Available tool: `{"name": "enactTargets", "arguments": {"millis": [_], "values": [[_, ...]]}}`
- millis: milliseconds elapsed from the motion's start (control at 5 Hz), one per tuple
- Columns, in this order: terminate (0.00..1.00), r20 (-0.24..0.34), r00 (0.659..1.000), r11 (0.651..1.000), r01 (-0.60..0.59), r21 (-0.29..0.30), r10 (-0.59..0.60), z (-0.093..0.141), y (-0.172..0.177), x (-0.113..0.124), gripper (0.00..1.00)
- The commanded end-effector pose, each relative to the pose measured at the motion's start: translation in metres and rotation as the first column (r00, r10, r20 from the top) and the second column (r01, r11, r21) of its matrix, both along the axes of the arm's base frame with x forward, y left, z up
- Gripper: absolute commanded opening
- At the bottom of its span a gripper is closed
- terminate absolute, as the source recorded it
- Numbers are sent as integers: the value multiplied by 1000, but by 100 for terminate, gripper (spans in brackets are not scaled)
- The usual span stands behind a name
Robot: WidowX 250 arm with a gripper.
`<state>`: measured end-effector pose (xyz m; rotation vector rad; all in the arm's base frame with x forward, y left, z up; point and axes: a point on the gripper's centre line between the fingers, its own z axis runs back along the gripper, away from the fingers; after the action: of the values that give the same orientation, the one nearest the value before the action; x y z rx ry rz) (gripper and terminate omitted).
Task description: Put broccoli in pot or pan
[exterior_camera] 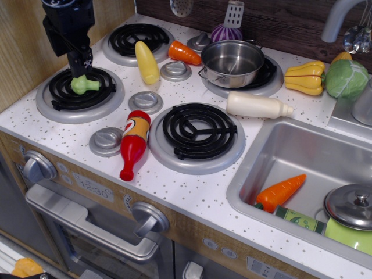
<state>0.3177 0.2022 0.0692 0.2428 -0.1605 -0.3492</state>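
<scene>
- I'm at the pick: my black end effector hangs directly above the small light-green plastic broccoli on the front-left coil burner; I cannot tell how its fingers are set.
- Next I judge: descend, pinch, lift, carry right-back to the shiny steel pot.
- The yellow plastic corn lies between broccoli and pot; the wooden wall stands close left of the broccoli.

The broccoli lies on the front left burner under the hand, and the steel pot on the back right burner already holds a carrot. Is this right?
Not quite. The observation.image view shows the pot on the back right burner with nothing inside; one carrot lies beside it on the counter. The rest is right: the broccoli lies on the front left burner, under the hand.
</scene>
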Motion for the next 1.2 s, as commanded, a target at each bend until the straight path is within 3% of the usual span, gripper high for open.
{"name": "enactTargets", "arguments": {"millis": [0, 200, 400, 600, 800, 1000], "values": [[0, 48, 999, 999, 21, -28, -20, 0, 6, 8, 100], [0, 49, 998, 996, 35, -83, -31, -10, 6, 6, 100], [0, 61, 997, 994, 56, -90, -51, -17, 9, 8, 100], [0, 42, 998, 987, 61, -151, -55, -24, 16, 12, 100], [0, 42, 998, 985, 44, -166, -38, -26, 16, 12, 0], [0, 37, 999, 984, 34, -173, -29, -24, 15, 12, 0]]}}
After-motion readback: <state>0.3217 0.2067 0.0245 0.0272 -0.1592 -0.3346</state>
